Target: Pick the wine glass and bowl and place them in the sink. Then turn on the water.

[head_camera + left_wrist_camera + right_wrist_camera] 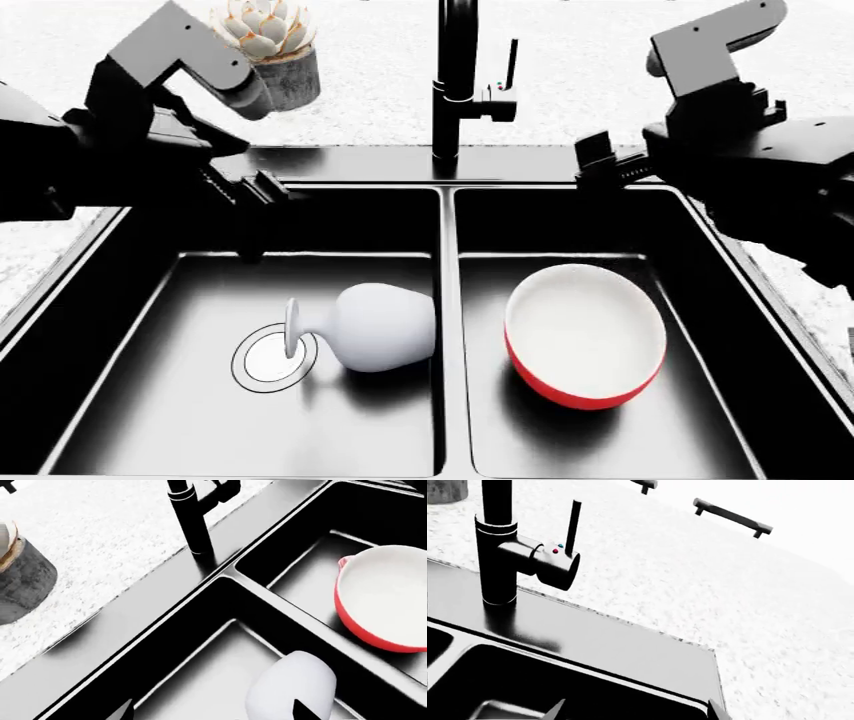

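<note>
The pale grey-white wine glass (pixel 378 326) lies on its side in the left basin of the black sink (pixel 447 290), its foot over the drain. The red bowl (pixel 585 336), white inside, sits upright in the right basin. My left gripper (pixel 260 195) is open and empty above the left basin's back left; its wrist view shows the glass (pixel 290 685) just beyond one fingertip and the bowl (pixel 383 597). My right gripper (pixel 597 160) is open and empty over the sink's back rim, right of the black faucet (pixel 457 90) and its lever (pixel 510 60). The lever (pixel 572 525) stands upright.
A potted succulent (pixel 274 45) stands on the speckled granite counter (pixel 601 60) behind the left basin, left of the faucet; its pot (pixel 20 575) also shows in the left wrist view. Two dark cabinet handles (pixel 732 516) show far behind the counter.
</note>
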Robot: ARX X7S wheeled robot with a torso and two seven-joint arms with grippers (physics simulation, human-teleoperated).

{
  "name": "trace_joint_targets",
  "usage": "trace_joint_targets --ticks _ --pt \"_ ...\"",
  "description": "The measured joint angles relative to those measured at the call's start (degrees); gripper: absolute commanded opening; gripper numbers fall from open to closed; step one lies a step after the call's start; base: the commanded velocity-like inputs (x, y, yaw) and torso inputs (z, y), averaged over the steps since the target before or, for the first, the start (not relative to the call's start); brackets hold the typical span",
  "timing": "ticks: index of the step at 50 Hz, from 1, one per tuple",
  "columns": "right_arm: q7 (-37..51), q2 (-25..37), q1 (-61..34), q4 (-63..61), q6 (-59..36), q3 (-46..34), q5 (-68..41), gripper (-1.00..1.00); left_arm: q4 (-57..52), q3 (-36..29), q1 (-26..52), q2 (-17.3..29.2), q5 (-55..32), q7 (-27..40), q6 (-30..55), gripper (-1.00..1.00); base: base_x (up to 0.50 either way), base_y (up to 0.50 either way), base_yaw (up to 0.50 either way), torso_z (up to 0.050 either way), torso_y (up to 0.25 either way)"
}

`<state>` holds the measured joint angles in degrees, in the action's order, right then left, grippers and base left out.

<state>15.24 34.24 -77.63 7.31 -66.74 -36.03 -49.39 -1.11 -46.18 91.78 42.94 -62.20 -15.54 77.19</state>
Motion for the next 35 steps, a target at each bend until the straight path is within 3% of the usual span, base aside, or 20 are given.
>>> trace_joint_targets --ticks 12,23,35 --pt "-4.7 -7.1 -5.5 19.6 18.6 1.2 8.3 1.0 6.8 14.0 -1.5 -2.4 -12.5 13.6 1.7 1.0 0.0 0.0 0.0 0.0 0.0" --pt "-14.6 -17.3 -15.1 48.8 37.1 1.6 15.2 1.0 11.5 19.6 0.2 -4.1 -18.2 20.2 2.3 1.0 0.0 0.0 0.0 0.0 0.0" --pt "-20.5 -24.5 -19.1 62.0 46.3 11.5 24.8 1.0 13.2 23.6 0.1 -4.8 -24.8 26.5 3.0 1.0 0.0 0.0 0.0 0.0 0.0"
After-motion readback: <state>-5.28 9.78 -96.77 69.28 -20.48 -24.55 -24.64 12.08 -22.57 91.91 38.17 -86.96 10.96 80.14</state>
